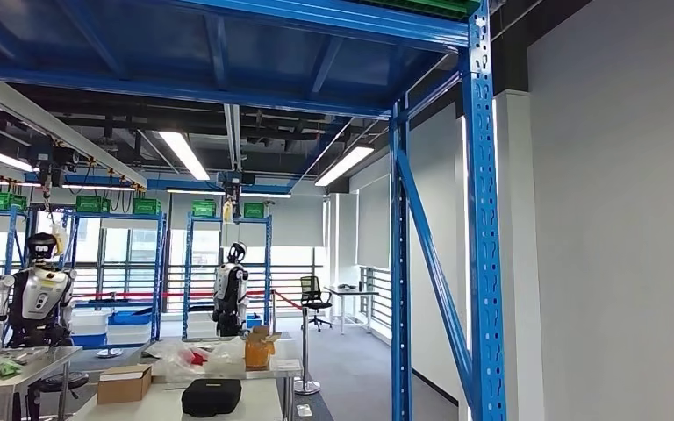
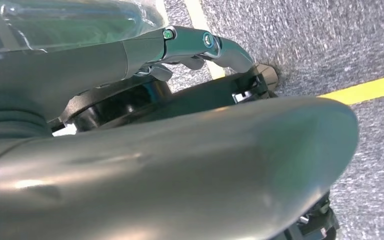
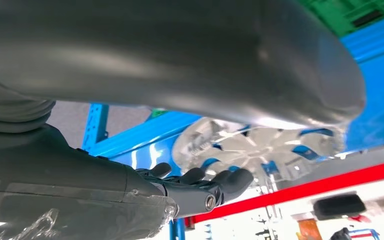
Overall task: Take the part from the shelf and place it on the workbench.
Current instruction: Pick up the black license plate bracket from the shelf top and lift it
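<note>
Right hand [image 3: 170,65]: raised toward the blue shelf rack [image 1: 483,263], beneath a green crate [image 3: 360,12] on the rack's top level. The part, in a crinkled clear plastic bag [image 3: 260,145], sits at the rack's blue beam, between the thick thumb and the dark fingers [image 3: 230,182]. The bag lies against the underside of the thumb tip. The fingers are partly curled with a gap left to the thumb. Whether they clamp the bag cannot be told.

Left hand [image 2: 170,160]: hangs over grey carpeted floor [image 2: 330,40] marked with a yellow line [image 2: 370,87]. Its fingers [image 2: 222,47] are extended and apart from the thumb, with nothing between them.

Head view: the camera looks up and forward. The rack's perforated upright runs from 1 o'clock down to 5 o'clock, with its top beam across 12 o'clock. A white tabletop [image 1: 259,399] at 7 o'clock carries a cardboard box [image 1: 124,383] and a black case [image 1: 211,396], near each other but apart. Two other humanoid robots stand farther off, one [image 1: 39,298] at 9 o'clock and one [image 1: 230,294] at 8 o'clock before further blue racks.
</note>
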